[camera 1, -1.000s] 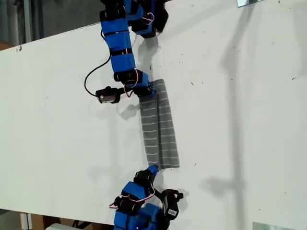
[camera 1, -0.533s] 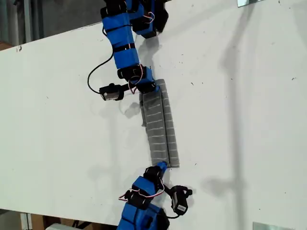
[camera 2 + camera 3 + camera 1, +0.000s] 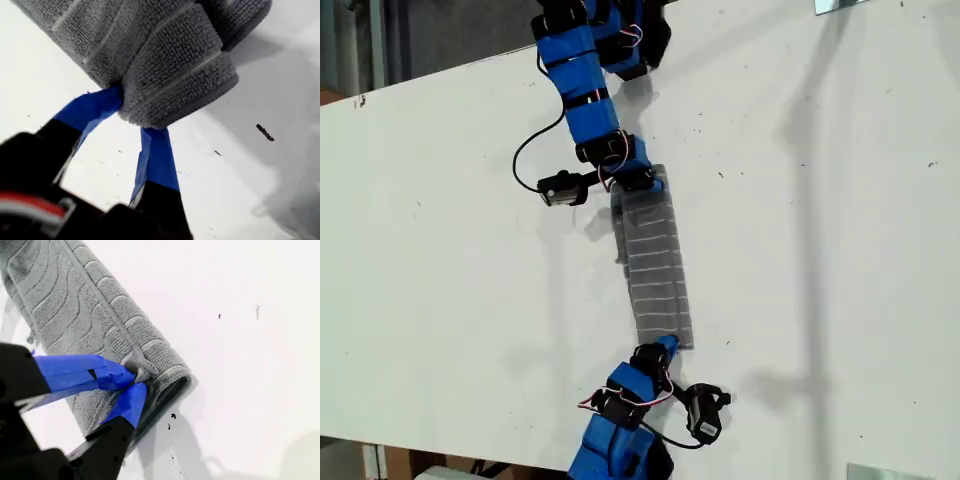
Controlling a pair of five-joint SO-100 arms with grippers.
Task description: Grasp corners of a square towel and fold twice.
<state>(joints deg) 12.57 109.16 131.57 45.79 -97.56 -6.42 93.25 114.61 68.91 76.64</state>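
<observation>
The grey striped towel lies as a long narrow strip on the white table. Its upper layer is held up at both ends. My first gripper is at the strip's near end in the exterior view. It is shut on a thick folded corner of the towel, pinched between the blue fingertips of the first gripper. At the strip's far end, my second gripper is shut on another corner of the towel, shown close up at the second gripper.
A black cable loops beside the second arm, whose camera sticks out toward the exterior view's left. The first arm's camera hangs near the table's front edge. Small dark specks mark the tabletop by the towel's end.
Both grippers have moved toward the exterior view's right, carrying the towel's upper layer with them. That layer now covers most of the strip beneath.
</observation>
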